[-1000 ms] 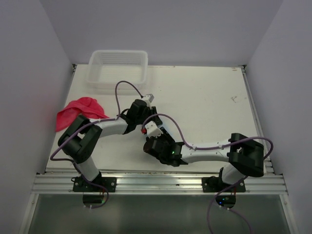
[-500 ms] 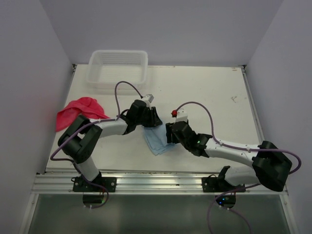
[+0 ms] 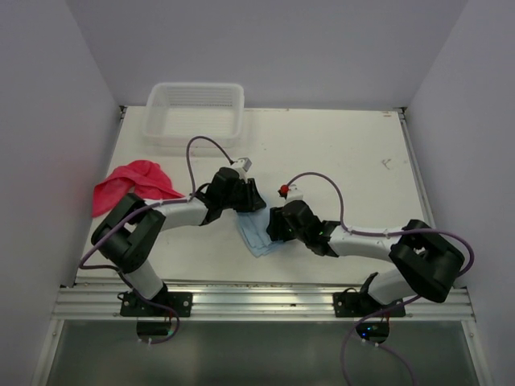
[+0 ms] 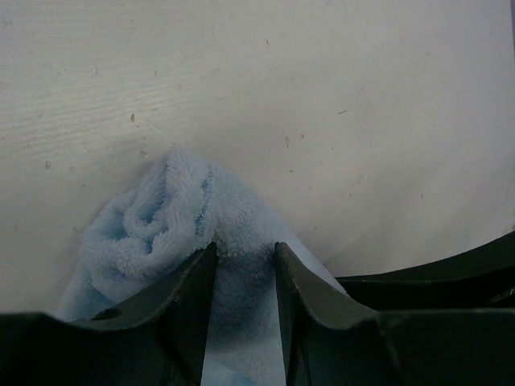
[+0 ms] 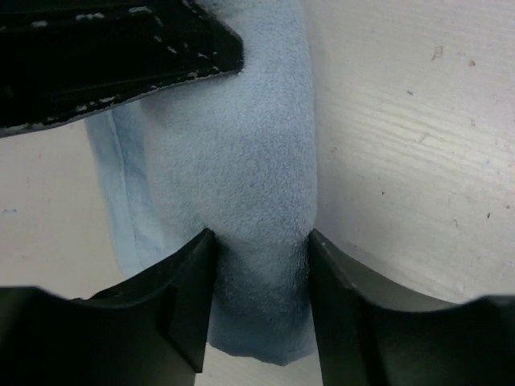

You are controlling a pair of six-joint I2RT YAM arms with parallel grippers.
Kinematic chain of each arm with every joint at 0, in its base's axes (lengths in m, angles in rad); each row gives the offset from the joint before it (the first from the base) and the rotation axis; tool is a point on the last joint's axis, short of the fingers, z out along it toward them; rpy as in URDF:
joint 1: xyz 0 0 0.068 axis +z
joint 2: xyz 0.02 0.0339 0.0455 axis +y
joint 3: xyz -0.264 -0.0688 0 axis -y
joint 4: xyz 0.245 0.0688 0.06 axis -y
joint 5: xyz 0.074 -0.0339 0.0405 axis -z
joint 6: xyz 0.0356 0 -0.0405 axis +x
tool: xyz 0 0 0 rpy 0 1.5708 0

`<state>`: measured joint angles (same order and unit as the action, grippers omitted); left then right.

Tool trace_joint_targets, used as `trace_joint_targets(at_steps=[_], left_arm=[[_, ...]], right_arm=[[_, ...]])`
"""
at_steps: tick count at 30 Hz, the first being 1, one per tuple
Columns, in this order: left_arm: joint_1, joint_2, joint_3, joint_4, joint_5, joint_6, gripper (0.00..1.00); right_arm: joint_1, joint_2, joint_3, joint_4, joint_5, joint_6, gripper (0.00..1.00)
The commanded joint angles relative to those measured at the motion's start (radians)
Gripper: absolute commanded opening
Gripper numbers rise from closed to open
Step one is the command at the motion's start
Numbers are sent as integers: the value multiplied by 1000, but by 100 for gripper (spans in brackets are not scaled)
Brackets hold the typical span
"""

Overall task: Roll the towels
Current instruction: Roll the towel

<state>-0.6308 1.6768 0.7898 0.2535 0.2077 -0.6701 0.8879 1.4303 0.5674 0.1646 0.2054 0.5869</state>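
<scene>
The light blue terry-cloth towel [image 3: 254,237], partly rolled at the middle of the white surface [image 3: 346,161], is pinched by the left end effector [image 4: 241,257] and clasped across its roll by the right end effector [image 5: 261,237], so both ends are best turned together, tightly.

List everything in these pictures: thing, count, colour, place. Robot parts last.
blue towel: one, light blue, partly rolled, middle of the table between the two tools
red towel: one, pinkish red, bunched at the table's left edge
basket: one, clear plastic, far left corner
table: one, white, under everything
rail: one, metal, along the near edge
left arm: one, black and white, reaching to the middle
right arm: one, black and white, reaching to the middle
left tool: one, black, closed on the blue towel
right tool: one, black, gripping the blue towel's fold
</scene>
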Motion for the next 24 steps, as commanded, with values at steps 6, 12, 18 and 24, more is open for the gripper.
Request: trace_joint_targets(at_steps=[6, 12, 18, 24], left_arm=[[-3, -34, -5, -97, -33, 21, 40], [8, -58, 94, -161, -39, 52, 40], [13, -95, 149, -191, -33, 50, 41], [10, -127, 143, -184, -4, 56, 41]], right_arm=[[3, -39, -18, 21, 8, -77, 23], [66, -80, -6, -46, 204, -182, 11], [204, -13, 74, -135, 483, -275, 11], [327, 102, 149, -197, 670, -321, 16]])
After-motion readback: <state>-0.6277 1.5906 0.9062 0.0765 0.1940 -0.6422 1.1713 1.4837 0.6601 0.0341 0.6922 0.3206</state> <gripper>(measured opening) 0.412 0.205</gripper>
